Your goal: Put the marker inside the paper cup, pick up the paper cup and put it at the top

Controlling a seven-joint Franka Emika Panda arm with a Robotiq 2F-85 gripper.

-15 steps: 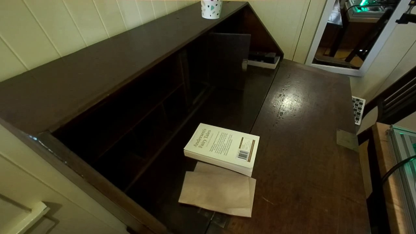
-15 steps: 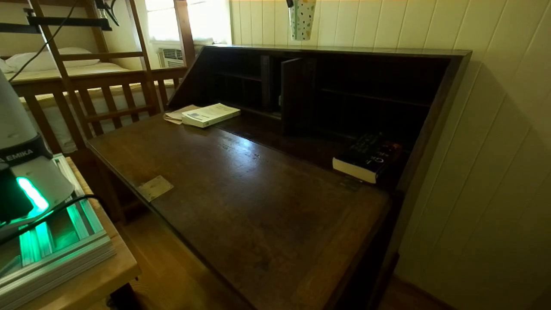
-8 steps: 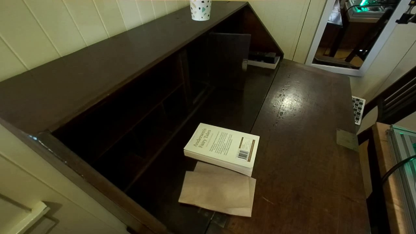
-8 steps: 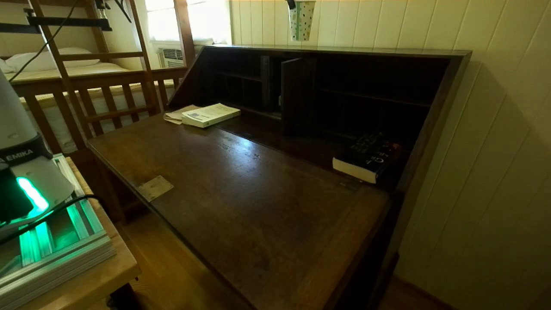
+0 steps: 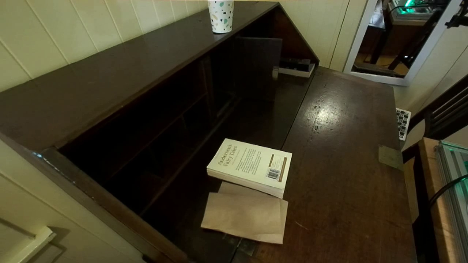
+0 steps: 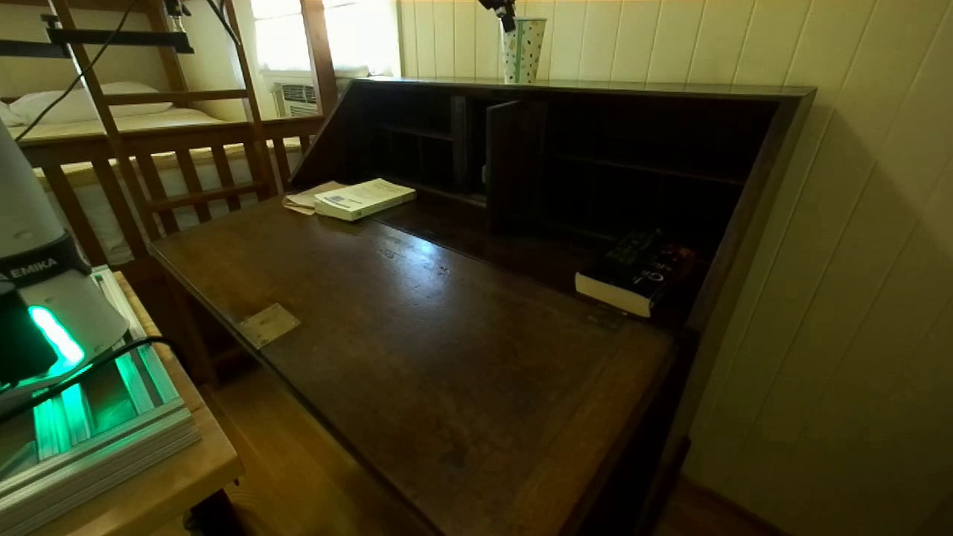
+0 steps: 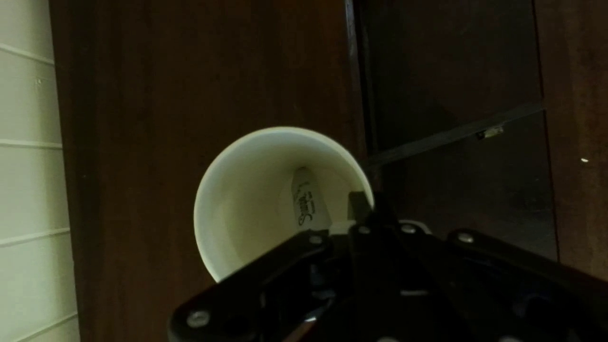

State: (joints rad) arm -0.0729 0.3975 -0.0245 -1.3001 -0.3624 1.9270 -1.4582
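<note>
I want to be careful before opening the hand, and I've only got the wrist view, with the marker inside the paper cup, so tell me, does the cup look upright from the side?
Observer: Yes, the paper cup looks roughly upright in both exterior views; whether its base touches the top board I can't tell.
Operator: I only get the pale inside of the cup. What does the outside look like?
Observer: White, speckled with dark and green.
Operator: Okay. Is anything lying below, out of my frame?
Observer: Yes, in an exterior view a white book titled Andersen's Fairy Tales lies on the desk.
</note>
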